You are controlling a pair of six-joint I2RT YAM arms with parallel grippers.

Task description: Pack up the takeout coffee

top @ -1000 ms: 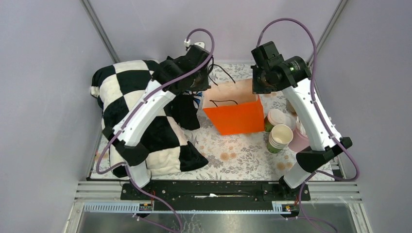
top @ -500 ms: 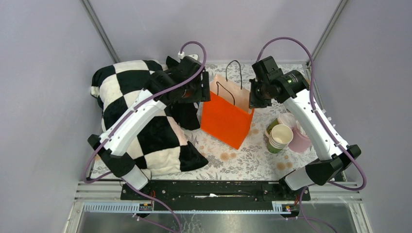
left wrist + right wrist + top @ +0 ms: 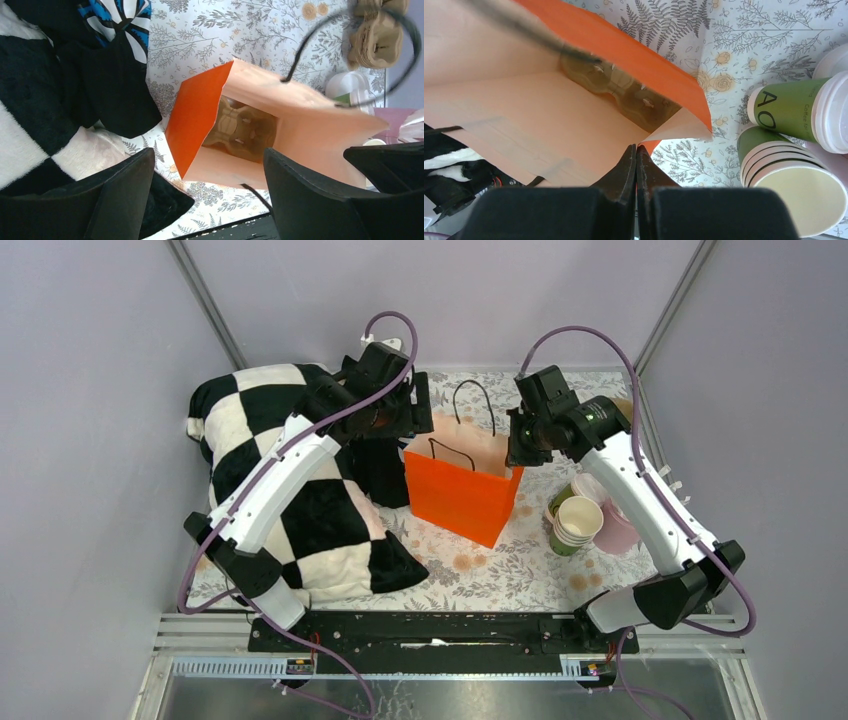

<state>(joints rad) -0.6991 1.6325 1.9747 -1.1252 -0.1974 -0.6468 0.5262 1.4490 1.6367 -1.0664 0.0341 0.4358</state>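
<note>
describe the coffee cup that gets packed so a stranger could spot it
Start at the orange bag mid-table; cups cluster on its right side. The coffee is the green cup farther back, behind the stack of open green cups and next to the pink cup. Only it has a white lid.

Takeout coffee (image 3: 796, 112): lid end cut off by the right edge of the right wrist view; from above, mostly in view beside the right arm (image 3: 640, 490).
Pink cup (image 3: 614, 531): partly hidden beneath that arm.
Orange bag (image 3: 499, 115): cut off at the left and top edges.
Bag handle (image 3: 524, 22): a blurred dark streak.
Carrier (image 3: 624, 95): dim, partly hidden by the bag's wall.
</note>
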